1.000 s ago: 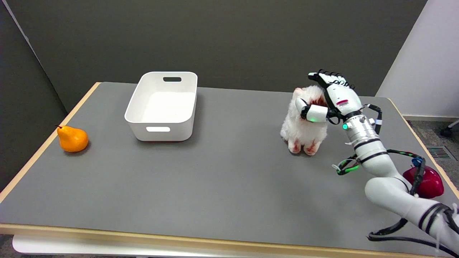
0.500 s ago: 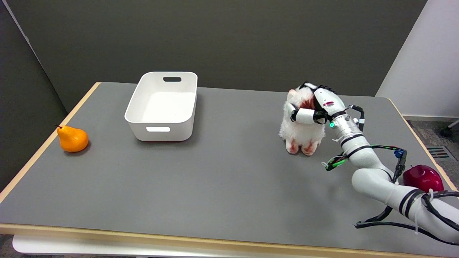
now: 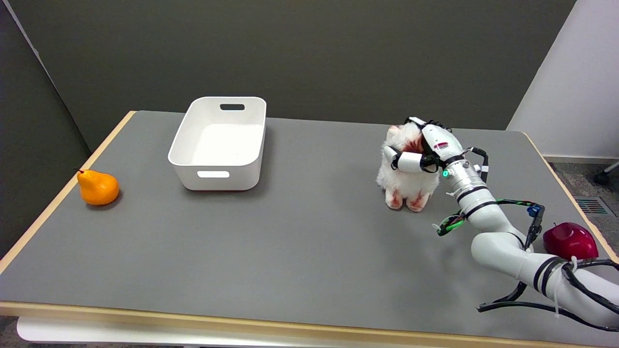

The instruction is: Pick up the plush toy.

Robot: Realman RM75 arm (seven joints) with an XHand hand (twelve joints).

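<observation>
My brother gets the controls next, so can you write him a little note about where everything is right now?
Right hand: wrapped around the plush toy's head, fingers closed on it.
Plush toy: upright, feet on the grey table, right side.
Also there: white bin far centre, orange pear at the left edge, red apple behind the right arm.
Done: reach and grasp.
Left: lift the toy off the table.

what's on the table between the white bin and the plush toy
Nothing: in the head view, only bare grey table separates the white bin from the plush toy, which the right hand grips.
</observation>
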